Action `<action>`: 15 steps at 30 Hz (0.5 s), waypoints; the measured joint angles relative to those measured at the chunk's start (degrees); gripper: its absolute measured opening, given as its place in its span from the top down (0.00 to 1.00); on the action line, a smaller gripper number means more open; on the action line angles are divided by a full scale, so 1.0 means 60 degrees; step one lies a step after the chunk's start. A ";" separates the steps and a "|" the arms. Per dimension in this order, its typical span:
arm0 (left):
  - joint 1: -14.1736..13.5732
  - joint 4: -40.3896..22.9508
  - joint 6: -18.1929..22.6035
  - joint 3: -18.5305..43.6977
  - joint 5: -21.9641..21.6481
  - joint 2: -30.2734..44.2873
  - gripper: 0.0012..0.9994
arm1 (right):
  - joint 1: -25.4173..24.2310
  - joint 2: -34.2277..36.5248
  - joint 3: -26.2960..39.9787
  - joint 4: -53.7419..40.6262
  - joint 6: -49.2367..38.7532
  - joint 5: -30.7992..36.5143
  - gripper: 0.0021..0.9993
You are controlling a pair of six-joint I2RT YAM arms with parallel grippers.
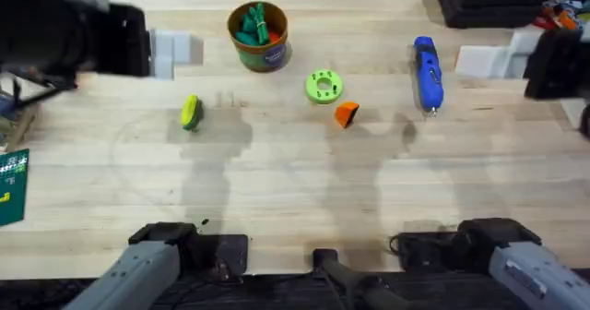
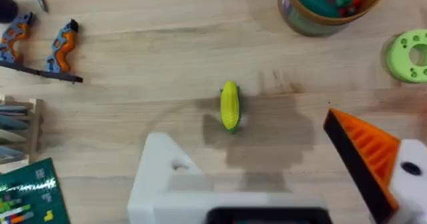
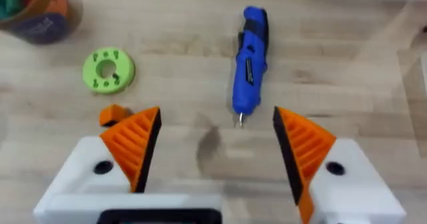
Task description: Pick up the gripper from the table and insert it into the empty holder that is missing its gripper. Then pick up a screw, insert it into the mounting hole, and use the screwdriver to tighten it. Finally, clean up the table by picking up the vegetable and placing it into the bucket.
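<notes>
one orange wedge gripper (image 1: 346,114) lies loose near the frame centre of the overhead view. one blue screwdriver (image 1: 427,73), upper right. one yellow-and-green vegetable (image 1: 191,112), left of centre. one bucket (image 1: 259,36), upper centre, holding several teal pieces, number not countable. one lime-green ring (image 1: 323,86), centre.

left wrist view: two white finger mounts on the arm's own jaw; one carries an orange pad (image 2: 363,159), the other holder (image 2: 170,177) is bare, so one pad counted. right wrist view: two mounts, two orange pads (image 3: 137,144).

two arm bases at the lower edge of the overhead view.
</notes>
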 joint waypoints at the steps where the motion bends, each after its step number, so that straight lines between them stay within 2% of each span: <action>1: 0.0000 -0.0120 0.0001 0.0218 -0.0045 0.0279 0.01 | 0.0000 0.0336 0.0387 -0.0394 0.0000 0.0000 0.03; 3: 0.0000 -0.0137 0.0007 0.0663 -0.0324 0.1214 0.01 | 0.0000 0.1483 0.1392 -0.1172 0.0000 0.0000 0.03; 6: 0.0000 0.0061 0.0027 0.0670 -0.0454 0.1714 0.01 | 0.0000 0.1995 0.1513 -0.1237 0.0000 0.0000 0.03; 9: 0.0031 -0.0312 0.0034 0.0670 -0.0456 0.2203 0.01 | 0.0000 0.2354 0.1513 -0.1342 0.0000 0.0000 0.03; 10: 0.0262 -0.0467 0.0034 0.0659 -0.0420 0.2782 0.01 | 0.0000 0.2545 0.1513 -0.1342 0.0000 0.0000 0.01; 11: 0.0704 -0.0066 0.0074 0.0335 -0.0341 0.3355 0.01 | 0.0000 0.2599 0.1513 -0.1339 0.0000 0.0000 0.01; 12: 0.0863 0.0134 0.0110 0.0132 -0.0275 0.3546 0.01 | 0.0000 0.2599 0.1513 -0.1342 0.0001 0.0000 0.01; 13: 0.1274 0.0891 0.0280 -0.0600 -0.0013 0.4143 0.01 | 0.0000 0.2599 0.1517 -0.1342 0.0000 0.0000 0.01; 15: 0.1481 0.1304 0.0392 -0.1092 0.0109 0.4580 0.01 | 0.0000 0.2599 0.1517 -0.1342 0.0000 0.0000 0.01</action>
